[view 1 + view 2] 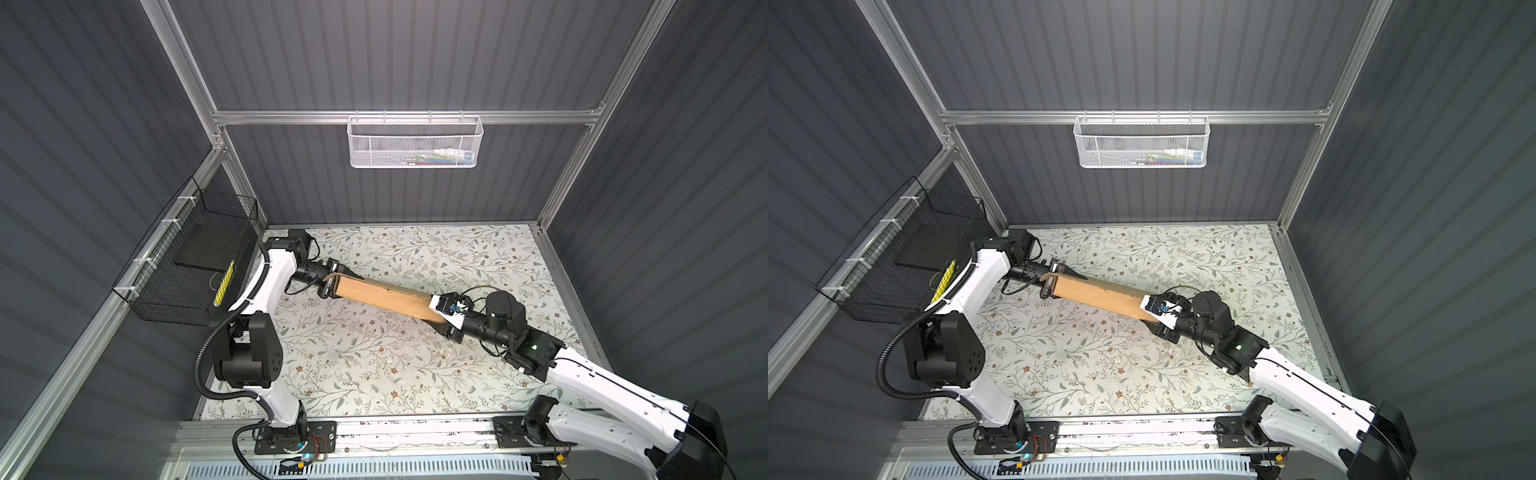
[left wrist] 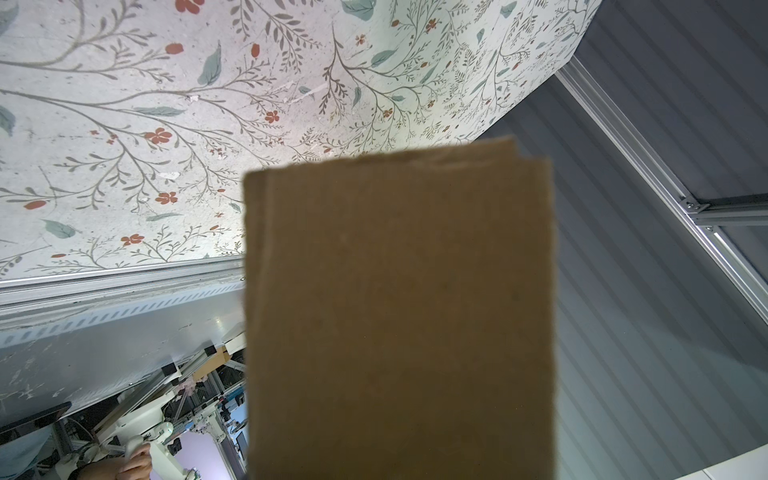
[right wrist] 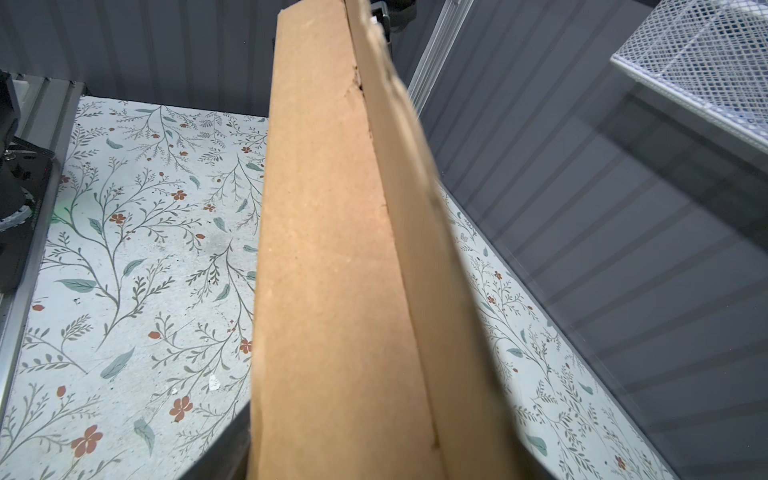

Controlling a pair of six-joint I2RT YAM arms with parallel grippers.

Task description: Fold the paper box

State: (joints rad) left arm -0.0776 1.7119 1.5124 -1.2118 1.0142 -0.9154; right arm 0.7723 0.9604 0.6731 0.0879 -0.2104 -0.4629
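Spanning the gap between the two arms in both top views, the paper box (image 1: 382, 297) (image 1: 1100, 295) hangs slantwise over the middle of the table (image 1: 415, 374). One end points toward the far-left corner and the other toward the right edge. The left gripper (image 1: 334, 280) clamps the far-left end between its jaws. The right gripper (image 1: 440, 316) straddles the opposite end, though whether it presses on the cardboard cannot be told. The box is plain brown, folded into a long narrow form, with a curled flap at its left end. A white mesh basket (image 1: 413, 141) on the back rail holds a few small items too faint to name. A black wire basket (image 1: 187, 266) on the left wall holds a flat dark slab and a yellow strip.

In the left wrist view, the paper box (image 2: 399, 311) fills the centre as a blurred brown panel with layered edges at its far end. No jaws show.

In the right wrist view, the paper box (image 3: 332, 270) runs away lengthwise over the table (image 3: 124, 249), with a crease between two panels. The white mesh basket (image 3: 706, 54) shows at a corner.
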